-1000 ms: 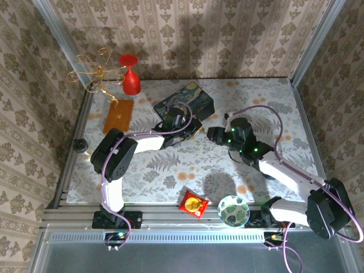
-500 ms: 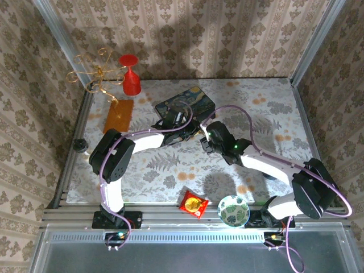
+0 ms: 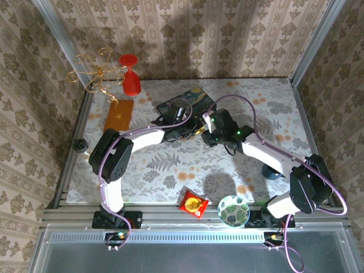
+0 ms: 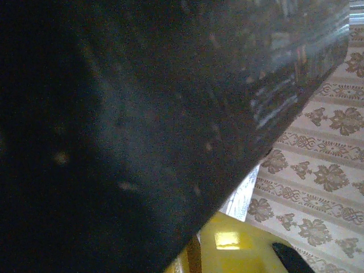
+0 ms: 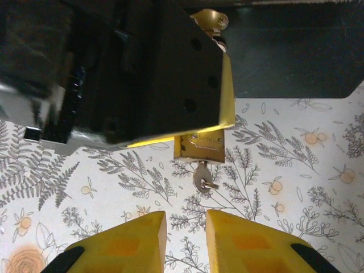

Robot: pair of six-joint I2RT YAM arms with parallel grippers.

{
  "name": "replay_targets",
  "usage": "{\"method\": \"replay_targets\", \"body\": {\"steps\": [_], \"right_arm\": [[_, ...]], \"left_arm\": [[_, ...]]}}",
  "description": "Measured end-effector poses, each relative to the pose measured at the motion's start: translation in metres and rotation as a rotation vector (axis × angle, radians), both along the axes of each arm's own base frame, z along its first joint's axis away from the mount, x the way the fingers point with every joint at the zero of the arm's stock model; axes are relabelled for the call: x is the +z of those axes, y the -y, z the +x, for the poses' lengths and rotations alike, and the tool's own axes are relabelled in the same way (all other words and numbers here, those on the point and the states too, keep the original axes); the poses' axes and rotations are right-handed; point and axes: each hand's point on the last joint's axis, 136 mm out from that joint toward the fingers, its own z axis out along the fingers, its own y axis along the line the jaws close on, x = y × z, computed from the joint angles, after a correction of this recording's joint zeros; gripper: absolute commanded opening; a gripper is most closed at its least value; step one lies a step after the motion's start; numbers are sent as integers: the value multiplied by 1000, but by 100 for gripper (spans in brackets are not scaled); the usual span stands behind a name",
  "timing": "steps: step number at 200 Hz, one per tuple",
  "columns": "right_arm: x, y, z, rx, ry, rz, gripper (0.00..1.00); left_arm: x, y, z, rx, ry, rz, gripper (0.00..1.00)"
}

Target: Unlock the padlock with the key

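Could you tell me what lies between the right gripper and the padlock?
In the right wrist view, the key sticks out of the padlock toward the right gripper; the rest is bare floral tablecloth.

Overhead view bright, arm shadows soft; left wrist view dark, blurred — glare top right.

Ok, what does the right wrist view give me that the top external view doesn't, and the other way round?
Right wrist view: the small brass padlock with a silvery key sticking out beneath it, and the right gripper, yellow fingers apart, just short of the key. Top external view: a red goblet, a red snack packet and a green patterned bowl. Both: the dark blue painted box and the left gripper at the padlock.
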Motion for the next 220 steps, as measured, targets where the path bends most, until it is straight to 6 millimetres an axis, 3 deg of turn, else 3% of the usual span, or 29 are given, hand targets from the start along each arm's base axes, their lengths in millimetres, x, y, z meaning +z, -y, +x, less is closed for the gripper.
{"method": "replay_targets", "body": {"steps": [41, 161, 220], "right_arm": [[-8, 8, 0, -2, -51, 17, 28], [-14, -4, 0, 83, -52, -8, 31], [3, -16, 8, 106, -11, 5, 31]], "left_arm": [[3, -4, 1, 25, -84, -2, 0], [2, -5, -4, 40, -165, 0, 0], [-1, -5, -5, 38, -169, 3, 0]]}}
